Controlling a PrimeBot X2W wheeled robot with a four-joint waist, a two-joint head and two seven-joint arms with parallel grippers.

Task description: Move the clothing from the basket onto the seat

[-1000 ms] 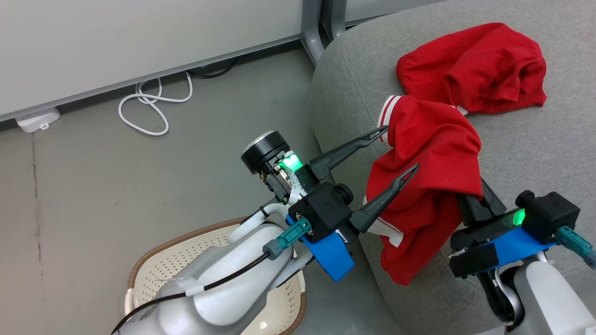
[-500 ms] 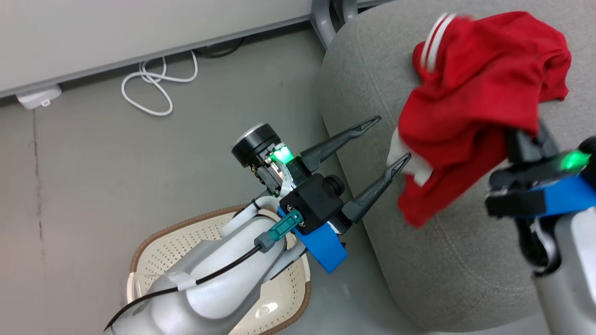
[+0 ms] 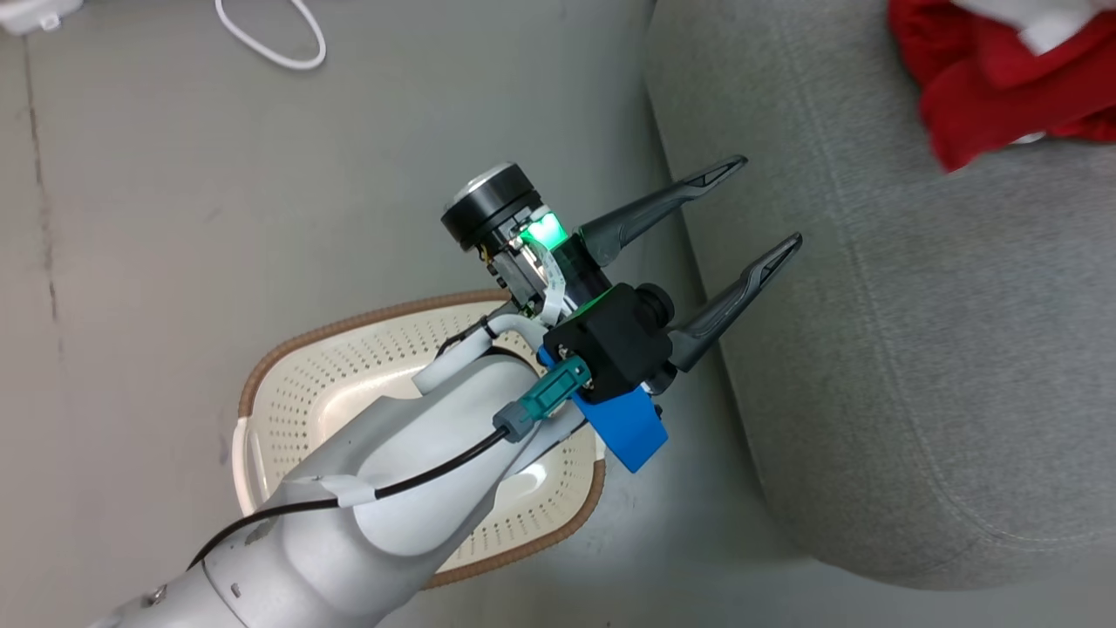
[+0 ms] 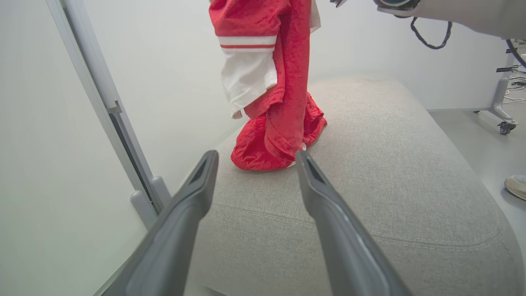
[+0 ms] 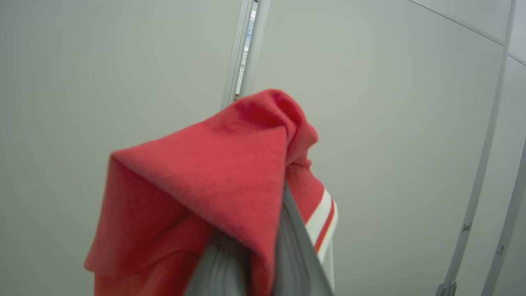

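The cream basket point(image 3: 349, 324) with a brown rim stands on the floor left of the grey seat point(image 3: 915, 349); my left arm covers most of it. My left gripper point(image 3: 769, 201) is open above the seat's edge, holding nothing. In the left wrist view the open left gripper point(image 4: 255, 156) points at a red garment point(image 4: 287, 61) with white trim that hangs from above. Its lower end meets a red heap point(image 4: 263, 154) on the seat point(image 4: 390, 164). The right gripper point(image 5: 271, 230) is shut on the clothing point(image 5: 213, 176), which drapes over its fingers point(image 5: 294, 255). Red clothing point(image 3: 1003, 87) shows at the top right.
A white cable point(image 3: 270, 48) lies on the grey floor at the back. A pale wall panel with a metal post point(image 4: 111, 119) stands close behind the seat's left end. A wheeled stand leg point(image 4: 499, 117) and a person's shoe point(image 4: 517, 186) are right of the seat.
The head camera has tilted down. My right gripper has carried the red garment up and farther over the seat, leaving the head view. The left gripper stays open.
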